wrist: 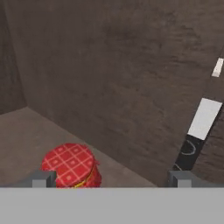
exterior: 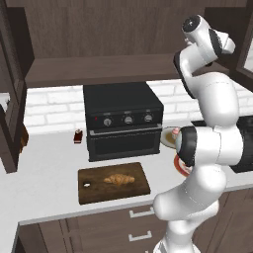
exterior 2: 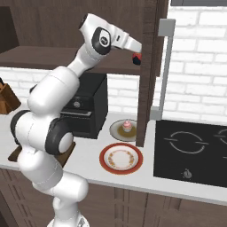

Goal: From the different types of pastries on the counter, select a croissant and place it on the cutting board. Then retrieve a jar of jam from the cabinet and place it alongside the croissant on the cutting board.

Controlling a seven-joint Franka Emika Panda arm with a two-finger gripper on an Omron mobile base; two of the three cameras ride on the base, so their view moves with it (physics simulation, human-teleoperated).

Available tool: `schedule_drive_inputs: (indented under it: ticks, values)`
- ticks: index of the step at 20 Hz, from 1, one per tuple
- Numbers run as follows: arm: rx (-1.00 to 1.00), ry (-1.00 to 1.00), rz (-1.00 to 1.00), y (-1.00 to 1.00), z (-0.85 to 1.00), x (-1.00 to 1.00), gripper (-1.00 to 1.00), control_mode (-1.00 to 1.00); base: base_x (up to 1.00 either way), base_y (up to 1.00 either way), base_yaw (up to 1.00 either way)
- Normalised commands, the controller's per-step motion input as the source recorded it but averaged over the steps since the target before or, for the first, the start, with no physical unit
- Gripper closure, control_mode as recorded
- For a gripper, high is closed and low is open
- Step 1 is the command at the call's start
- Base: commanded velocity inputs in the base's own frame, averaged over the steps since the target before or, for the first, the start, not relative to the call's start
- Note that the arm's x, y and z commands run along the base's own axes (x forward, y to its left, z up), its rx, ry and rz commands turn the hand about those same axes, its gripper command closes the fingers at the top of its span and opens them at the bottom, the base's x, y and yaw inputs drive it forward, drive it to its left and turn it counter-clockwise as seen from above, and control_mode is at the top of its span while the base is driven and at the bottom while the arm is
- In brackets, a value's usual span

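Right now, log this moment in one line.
croissant: on cutting board | gripper: open, in cabinet | jam jar: on shelf, ungrasped

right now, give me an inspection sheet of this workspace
surface: pale counter, bare toward its left end
job's things: croissant lies on the cutting board; jar of jam stands on the cabinet shelf
clutter: cupcake on its plate, empty red-rimmed plate, toaster oven, small dark bottle
grippers: gripper open inside the cabinet, jar beside one fingertip
cables: nothing seen
surroundings: white brick wall, black cooktop
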Motion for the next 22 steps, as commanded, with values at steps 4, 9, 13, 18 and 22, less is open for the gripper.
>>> schedule_drive_inputs:
  ticks: [4,9,13,18,22]
  values:
    - [0.0,0.0,0.0,-0.27,-0.06,0.24,-1.0,-1.0,0.0,0.0,0.0]
    - [0.03,0.0,0.0,-0.01,-0.08,0.18,-1.0,-1.0,0.0,0.0,0.0]
    - [0.06,0.0,0.0,0.0,-0.06,0.19,-1.0,-1.0,0.0,0.0,0.0]
    - [0.07,0.0,0.0,0.0,0.0,0.19,-1.0,-1.0,0.0,0.0,0.0]
    - [0.08,0.0,0.0,0.0,0.0,0.11,-1.0,-1.0,0.0,0.0,0.0]
